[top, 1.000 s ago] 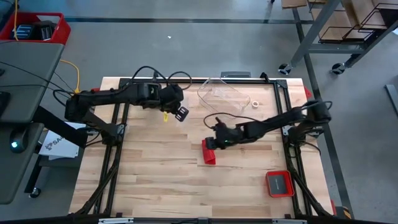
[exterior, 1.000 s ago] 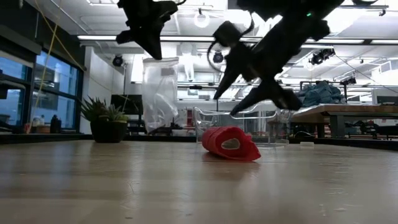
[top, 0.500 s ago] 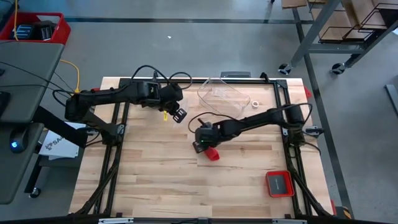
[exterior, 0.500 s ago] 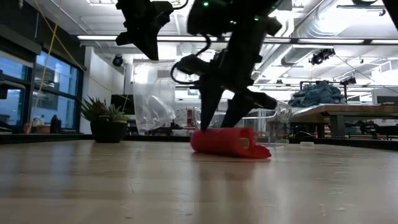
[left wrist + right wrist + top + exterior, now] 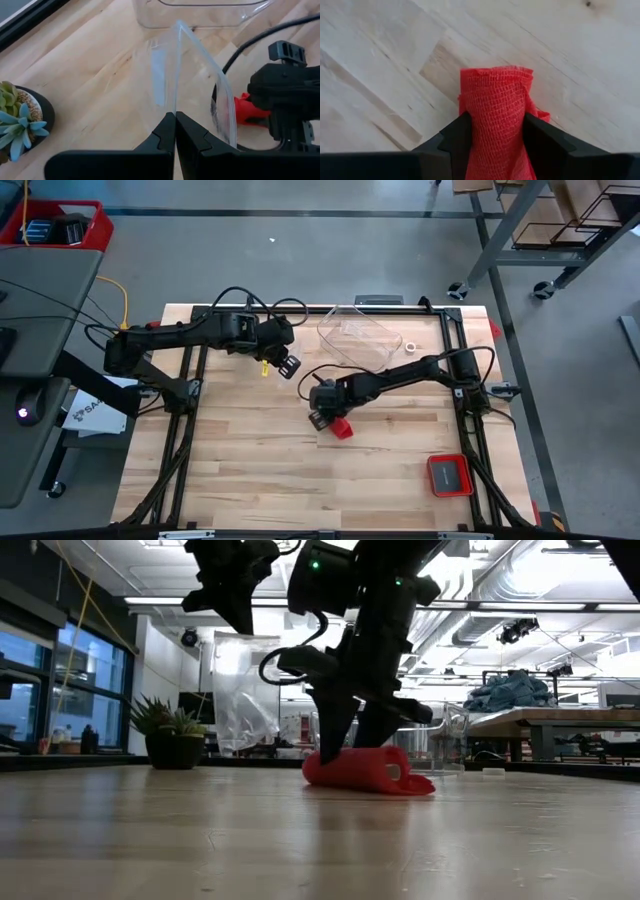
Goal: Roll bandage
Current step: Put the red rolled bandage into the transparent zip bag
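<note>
We see the right gripper [image 5: 492, 145] down on the table [image 5: 250, 470], near the middle. Its 2 fingers [image 5: 451, 142] squeeze the red bandage [image 5: 495, 115] from both sides. The bandage is a roll lying on the wood. At about 10 o'clock from it, the left gripper [image 5: 175, 131] hangs above the table, pinching a clear bag [image 5: 195, 80].

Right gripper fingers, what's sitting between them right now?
The rolled red bandage fills the gap between the right gripper fingers, touching both, as the right wrist view shows.
</note>
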### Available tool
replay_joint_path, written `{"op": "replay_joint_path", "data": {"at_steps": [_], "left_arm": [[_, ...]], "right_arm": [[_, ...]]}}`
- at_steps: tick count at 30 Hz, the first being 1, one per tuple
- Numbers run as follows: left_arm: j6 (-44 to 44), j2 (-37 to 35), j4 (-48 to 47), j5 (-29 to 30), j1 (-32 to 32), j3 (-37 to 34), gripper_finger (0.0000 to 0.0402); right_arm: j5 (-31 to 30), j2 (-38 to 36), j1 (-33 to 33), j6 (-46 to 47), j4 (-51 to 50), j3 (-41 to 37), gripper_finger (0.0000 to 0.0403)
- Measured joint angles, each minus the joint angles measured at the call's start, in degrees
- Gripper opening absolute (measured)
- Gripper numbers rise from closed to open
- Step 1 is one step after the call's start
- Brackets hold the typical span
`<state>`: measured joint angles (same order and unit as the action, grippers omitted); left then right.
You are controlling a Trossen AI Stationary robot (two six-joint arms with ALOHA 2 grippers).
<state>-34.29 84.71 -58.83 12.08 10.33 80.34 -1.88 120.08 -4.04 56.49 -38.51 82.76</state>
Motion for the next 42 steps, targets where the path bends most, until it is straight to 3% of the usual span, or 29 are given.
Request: {"op": "replay_joint_path", "data": {"at_steps": [3,7,9,18,21,24,27,30,37,42], "left_arm": [[-0.79,0.00,-0.02,0.02,0.00,0.00,0.0000],[-1.76,0.00,0.11,0.02,0.02,0.00,0.0000],[-2.55,0.00,0.09,0.02,0.02,0.00,0.0000],[-3.80,-0.02,0.04,0.93,0.04,0.00,0.0000],[-4.17,0.25,1.93,0.46,-0.08,-0.04,0.0000],[-4.32,1.65,6.51,-2.71,-0.26,-0.04,0.0000],[-4.82,3.88,16.21,-10.86,-0.28,-0.04,0.0000],[-8.01,6.52,26.67,-17.27,-0.28,-0.04,0.0000],[-18.56,10.16,48.38,-23.28,-0.26,-0.04,0.0000],[-21.59,9.93,53.14,-24.11,0.21,0.02,0.0000]], "right_arm": [[0.30,0.04,0.29,-2.43,-0.63,0.00,0.0134],[0.36,-0.33,0.49,-5.32,-1.62,-0.06,0.0042],[0.40,-1.52,0.51,-7.33,-1.85,-0.22,0.0021],[-8.84,-17.23,0.57,-13.89,-19.26,-0.61,0.0020],[-12.48,-23.97,0.55,-12.73,-18.62,-0.66,0.0020],[-19.02,-31.83,0.74,-10.25,-13.26,-0.54,0.0020],[-26.74,-37.69,1.17,-10.12,-4.55,-0.52,0.0020],[-30.28,-42.10,2.25,-11.80,4.01,-0.49,0.0020],[-30.53,-44.81,2.93,-17.25,14.88,-0.42,0.0020],[-29.45,-44.64,1.66,-18.01,14.91,-0.42,0.0020]]}}
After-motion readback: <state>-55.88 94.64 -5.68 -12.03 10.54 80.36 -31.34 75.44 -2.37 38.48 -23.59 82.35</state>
